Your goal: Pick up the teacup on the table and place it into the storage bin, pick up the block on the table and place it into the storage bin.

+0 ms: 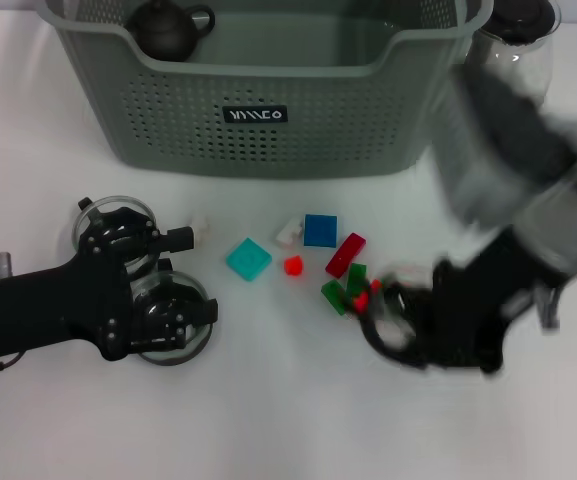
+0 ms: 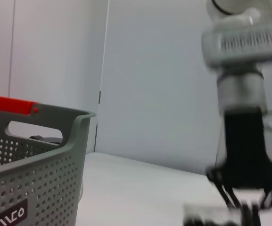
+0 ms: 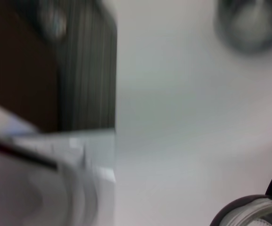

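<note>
A: What lies on the white surface [image 1: 268, 420]?

B: At the far side stands the grey-green storage bin [image 1: 258, 120], its perforated front wall carrying a small black label with white lettering. A dark teapot [image 1: 168, 28] sits inside the bin, in its far left corner. A clear glass jug [image 1: 518, 45] with a dark lid stands just beside the bin's right end.

A: And the small things?

B: Loose blocks lie scattered in front of the bin: a teal block [image 1: 249, 259], a blue block [image 1: 320, 230], a white block [image 1: 289, 233], a small red block [image 1: 293, 265], a dark red block [image 1: 345, 254] and green blocks [image 1: 344, 290] next to it. None is in the bin.

A: Where are the arms?

B: The left gripper [image 1: 173, 280] lies low at the left, above two clear glass teacups [image 1: 173, 335] that stand on the surface. Its jaws are open. The right gripper [image 1: 393, 315] is down near the surface at the right, blurred, its tip just beside the green and red blocks. Its jaws are nearly closed.

A: Anything from the wrist views?

B: The left wrist view shows the bin's corner and the right arm's gripper farther off
</note>
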`<act>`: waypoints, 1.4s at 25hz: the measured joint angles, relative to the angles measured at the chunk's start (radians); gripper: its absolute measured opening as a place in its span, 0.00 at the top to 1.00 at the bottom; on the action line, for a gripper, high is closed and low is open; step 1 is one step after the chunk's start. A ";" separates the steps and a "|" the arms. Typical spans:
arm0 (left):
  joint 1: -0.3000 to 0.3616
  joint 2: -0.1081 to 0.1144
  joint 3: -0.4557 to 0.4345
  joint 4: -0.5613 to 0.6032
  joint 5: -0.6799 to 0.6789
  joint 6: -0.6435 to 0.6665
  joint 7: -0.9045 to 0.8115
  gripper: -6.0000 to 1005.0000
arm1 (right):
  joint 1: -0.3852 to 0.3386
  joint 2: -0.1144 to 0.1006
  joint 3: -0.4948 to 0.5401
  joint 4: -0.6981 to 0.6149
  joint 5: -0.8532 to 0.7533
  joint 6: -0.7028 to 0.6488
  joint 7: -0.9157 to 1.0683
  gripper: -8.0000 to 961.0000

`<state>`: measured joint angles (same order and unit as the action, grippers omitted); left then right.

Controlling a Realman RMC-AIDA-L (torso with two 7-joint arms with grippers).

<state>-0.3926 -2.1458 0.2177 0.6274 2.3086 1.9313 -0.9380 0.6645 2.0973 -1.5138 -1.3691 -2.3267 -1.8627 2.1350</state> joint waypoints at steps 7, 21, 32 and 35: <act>0.001 -0.001 -0.002 0.000 0.000 -0.002 0.004 0.18 | -0.050 0.003 0.405 -0.022 0.336 0.139 -0.081 0.93; -0.014 -0.001 0.000 -0.010 0.000 -0.016 0.001 0.18 | 0.243 0.001 0.236 0.123 -0.002 0.753 0.422 0.93; -0.015 -0.003 0.002 -0.014 0.000 -0.016 -0.001 0.18 | 0.673 0.000 0.256 0.796 -0.453 0.954 0.620 0.93; -0.016 -0.003 0.001 -0.015 0.000 -0.016 -0.001 0.18 | 0.681 0.002 0.246 0.842 -0.458 0.963 0.615 0.93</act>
<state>-0.4084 -2.1491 0.2188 0.6124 2.3086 1.9154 -0.9388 1.3454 2.0991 -1.2678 -0.5275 -2.7848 -0.8999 2.7498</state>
